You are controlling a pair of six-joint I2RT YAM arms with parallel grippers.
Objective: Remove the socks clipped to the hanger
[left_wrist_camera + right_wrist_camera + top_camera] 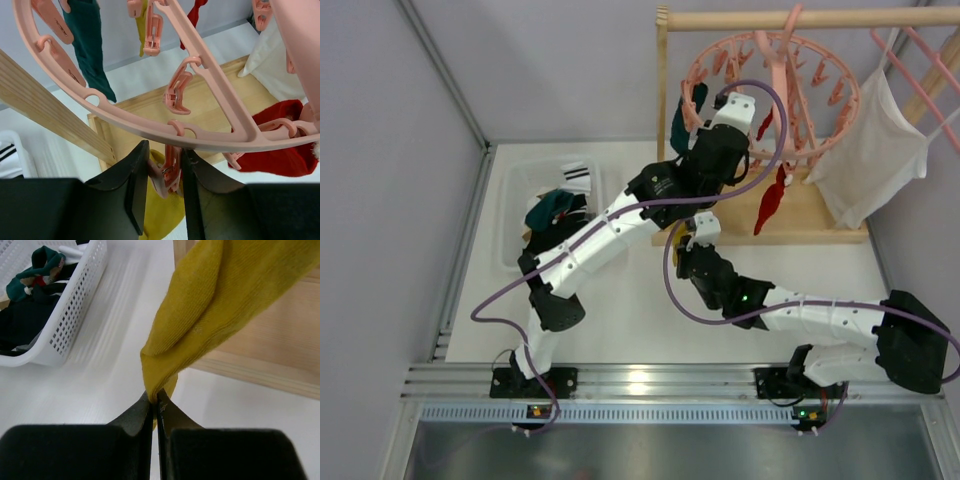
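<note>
The round pink clip hanger (770,85) hangs from the wooden rack's rail. A teal sock (684,120) and a red sock (770,205) hang from its pegs. In the left wrist view my left gripper (164,172) is closed on both sides of a pink peg (171,170) under the hanger ring (200,135). That peg holds the top of a mustard sock (159,215). My right gripper (155,399) is shut on the lower end of the mustard sock (215,310), well above the table. The teal sock (90,45) and the red sock (280,155) hang beside it.
A white basket (515,195) at the left holds teal and black-and-white striped socks. A white shirt (875,160) hangs on a separate pink hanger at the right. The wooden rack's base (820,215) and upright (663,100) stand close behind both grippers.
</note>
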